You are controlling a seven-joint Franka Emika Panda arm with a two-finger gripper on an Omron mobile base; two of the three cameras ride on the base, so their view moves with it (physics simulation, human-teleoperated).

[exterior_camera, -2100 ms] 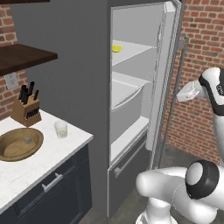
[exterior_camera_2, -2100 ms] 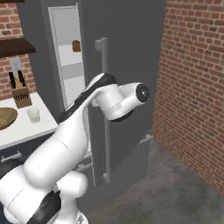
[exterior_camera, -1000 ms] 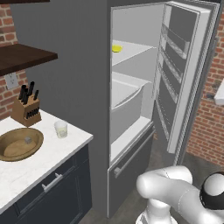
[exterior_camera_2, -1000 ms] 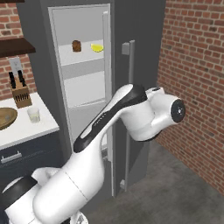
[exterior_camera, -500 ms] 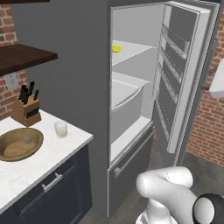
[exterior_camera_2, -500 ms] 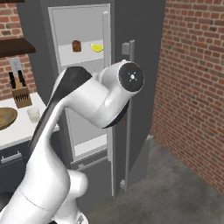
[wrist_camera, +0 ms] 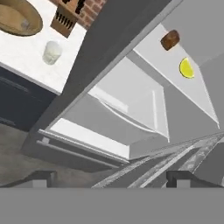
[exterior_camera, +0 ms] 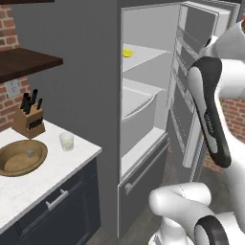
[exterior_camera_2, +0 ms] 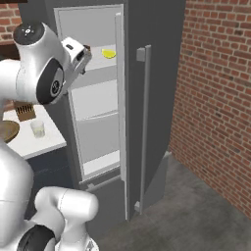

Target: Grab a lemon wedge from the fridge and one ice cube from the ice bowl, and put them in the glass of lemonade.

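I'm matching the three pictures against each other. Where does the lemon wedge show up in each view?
Left base view: the lemon wedge lies upper middle, on the fridge's top shelf.
Right base view: upper left of centre, same shelf, just right of the arm.
Hand view: upper right, beside the brown muffin-like lump.
Shared landmark: the glass of lemonade on the white counter.

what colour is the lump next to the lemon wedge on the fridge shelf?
Dark brown lump, beside the yellow lemon wedge; clearest in the hand view.
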